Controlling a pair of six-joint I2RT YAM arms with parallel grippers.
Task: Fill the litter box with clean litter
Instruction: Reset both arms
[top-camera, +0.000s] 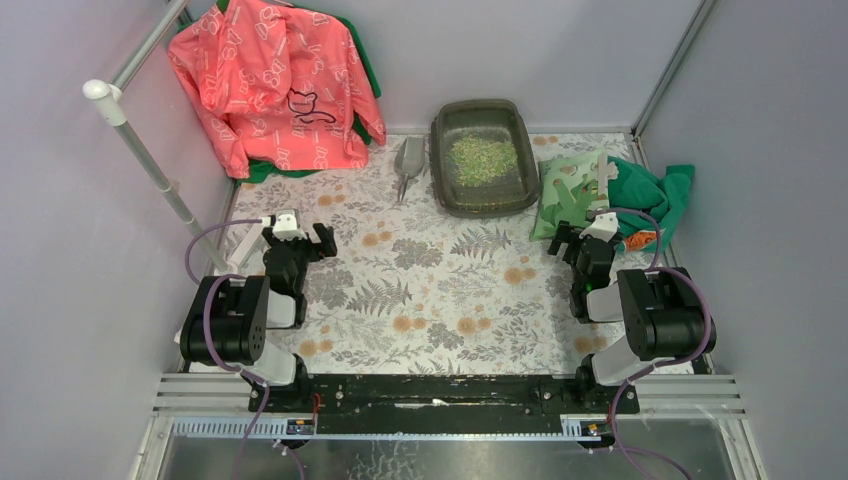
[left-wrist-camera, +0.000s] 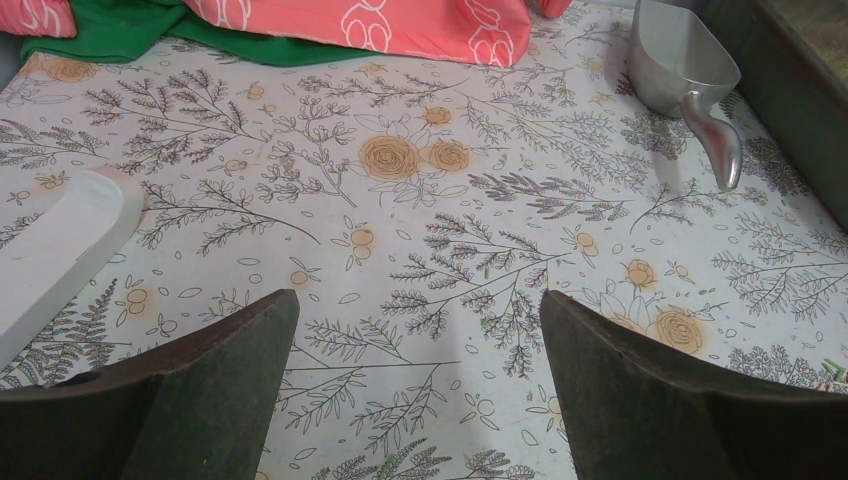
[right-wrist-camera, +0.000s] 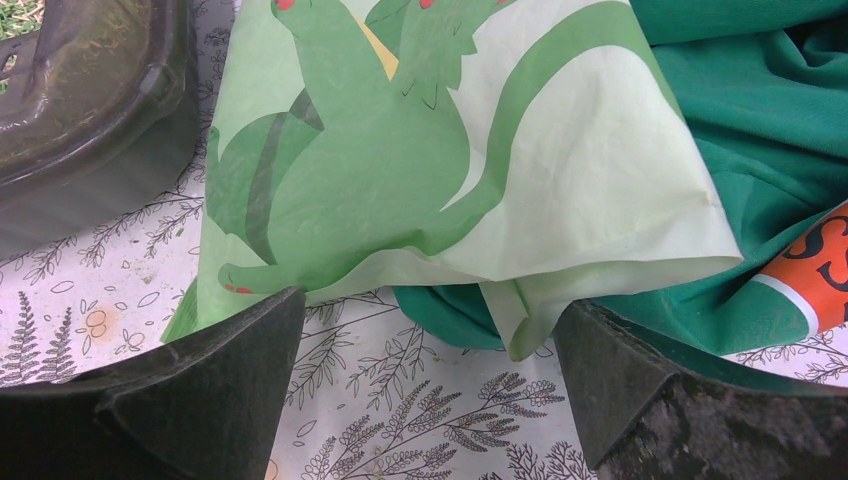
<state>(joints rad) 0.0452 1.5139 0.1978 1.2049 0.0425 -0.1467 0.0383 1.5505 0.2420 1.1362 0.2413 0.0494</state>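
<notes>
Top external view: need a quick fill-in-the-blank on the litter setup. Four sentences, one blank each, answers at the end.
1. The grey scoop lies on the table on the robot's ____ side of the litter box.
2. The clean litter lies ____ the litter box.
3. The left gripper and the right gripper are both ____ and hold nothing.
4. The printed bag in front of the right gripper is light ____.

Missing words: left; inside; open; green.

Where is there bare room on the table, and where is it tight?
The table is barest in the middle, between the left gripper and right gripper, nearside of the litter box and scoop. A smaller one lies below the jacket. Tight: far right, with bag and green cloth.
</notes>
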